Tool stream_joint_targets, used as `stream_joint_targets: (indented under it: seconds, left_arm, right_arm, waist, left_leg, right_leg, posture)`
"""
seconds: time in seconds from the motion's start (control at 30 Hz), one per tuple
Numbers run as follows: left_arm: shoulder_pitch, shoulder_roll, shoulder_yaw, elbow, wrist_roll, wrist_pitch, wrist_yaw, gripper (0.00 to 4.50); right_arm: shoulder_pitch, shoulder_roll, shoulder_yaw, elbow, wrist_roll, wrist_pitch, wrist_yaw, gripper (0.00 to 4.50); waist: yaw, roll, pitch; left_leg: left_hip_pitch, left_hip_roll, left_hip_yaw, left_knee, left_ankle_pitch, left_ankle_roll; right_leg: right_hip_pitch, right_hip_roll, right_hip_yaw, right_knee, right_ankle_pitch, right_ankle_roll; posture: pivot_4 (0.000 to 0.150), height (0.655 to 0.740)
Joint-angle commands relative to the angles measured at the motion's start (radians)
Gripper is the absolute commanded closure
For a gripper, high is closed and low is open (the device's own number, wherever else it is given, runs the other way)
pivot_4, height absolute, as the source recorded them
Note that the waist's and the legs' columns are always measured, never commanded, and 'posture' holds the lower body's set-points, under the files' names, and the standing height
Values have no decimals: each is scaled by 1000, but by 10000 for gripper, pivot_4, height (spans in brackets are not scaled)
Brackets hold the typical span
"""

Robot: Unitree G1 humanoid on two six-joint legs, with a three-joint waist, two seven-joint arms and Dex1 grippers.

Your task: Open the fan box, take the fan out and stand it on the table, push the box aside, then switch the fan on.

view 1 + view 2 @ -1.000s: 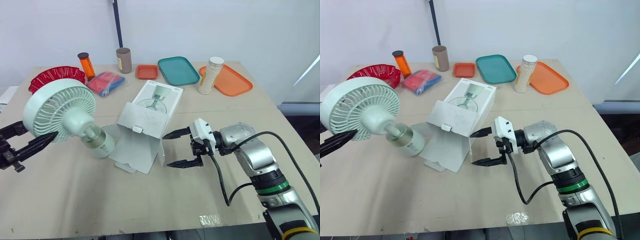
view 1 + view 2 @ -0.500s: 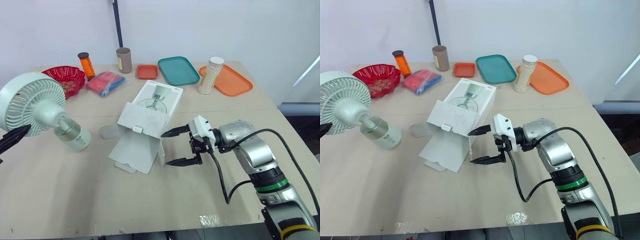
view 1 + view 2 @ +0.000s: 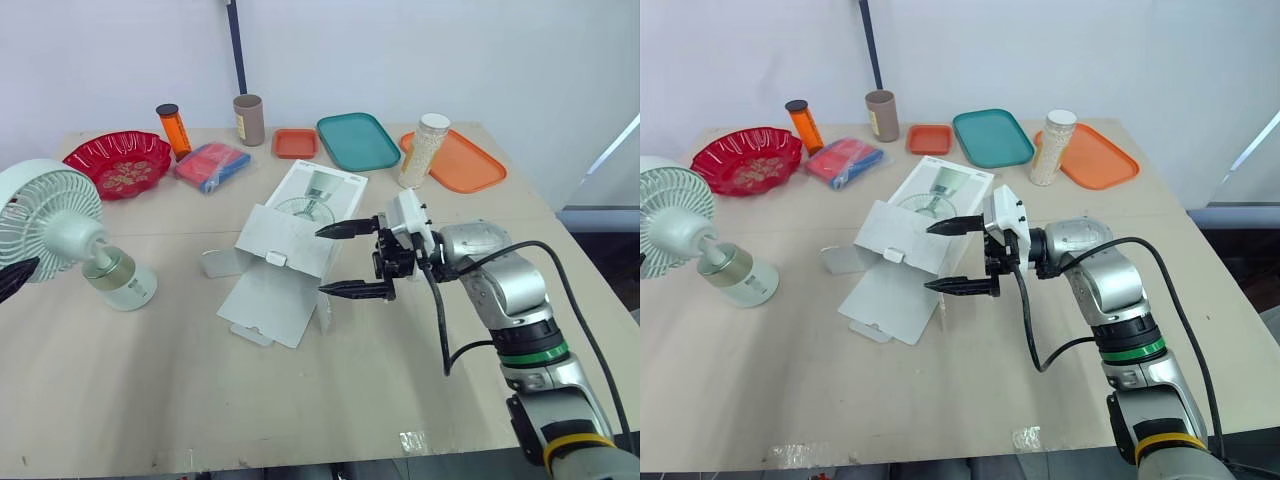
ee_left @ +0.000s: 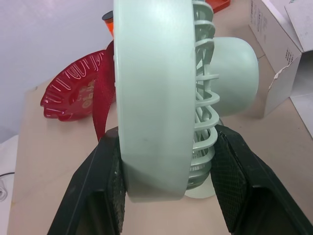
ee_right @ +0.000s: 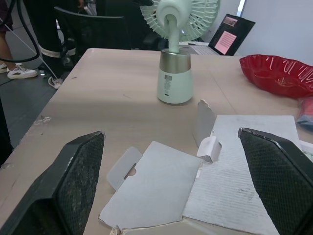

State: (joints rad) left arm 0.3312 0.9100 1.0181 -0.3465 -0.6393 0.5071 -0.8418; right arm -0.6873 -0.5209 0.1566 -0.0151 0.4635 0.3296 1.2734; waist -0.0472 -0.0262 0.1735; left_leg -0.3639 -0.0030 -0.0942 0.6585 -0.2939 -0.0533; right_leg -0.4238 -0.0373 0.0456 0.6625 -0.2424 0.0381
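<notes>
Fan (image 3: 60,225) head cropped, left pincer (image 4: 167,139) gripping it

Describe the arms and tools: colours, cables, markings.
Right arm: silver-grey metal segments, a green ring, a yellow band lower down, a black cable looping along it. Right tool: white housing, two black pointed fingers with mesh-textured pads. Left tool: black, same textured pads.

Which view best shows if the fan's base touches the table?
Right wrist view: the fan stands side-on, base flat on the table. Eye views show it from above; left wrist view, its head between the fingers.
</notes>
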Motion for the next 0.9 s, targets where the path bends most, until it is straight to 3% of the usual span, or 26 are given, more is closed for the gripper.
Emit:
stream_joint_targets:
  seconds: [0.03,0.3,0.87,0.9]
  left_arm:
    - [-27,25,111,12,-29,22,5,26084]
    - [5,16,141,40,-22,61,-40,26084]
    - [40,7,23,152,81,-2,-98,26084]
    - [38,6,19,156,79,4,-95,21087]
  right_arm:
    - [-30,10,-22,-10,3,-5,-19,0]
    - [-39,29,-16,-2,2,2,-37,0]
    - [-17,28,-4,-18,-20,2,-39,0]
    - [-15,27,-2,-18,-23,0,-37,0]
  waist:
    - [0,0,0]
    - [0,0,0]
    - [0,0,0]
    - [0,1,0]
  left_leg:
    - [0,0,0,0,0,0]
    - [0,0,0,0,0,0]
    - [1,0,1,0,0,0]
    - [1,0,1,0,0,0]
  right_leg:
    - [0,0,0,0,0,0]
    - [0,0,0,0,0,0]
    - [0,-1,0,0,0,0]
    - [0,-1,0,0,0,0]
  posture:
    - [1500,7400]
    - [1500,7400]
    - [1500,7400]
    - [1500,7400]
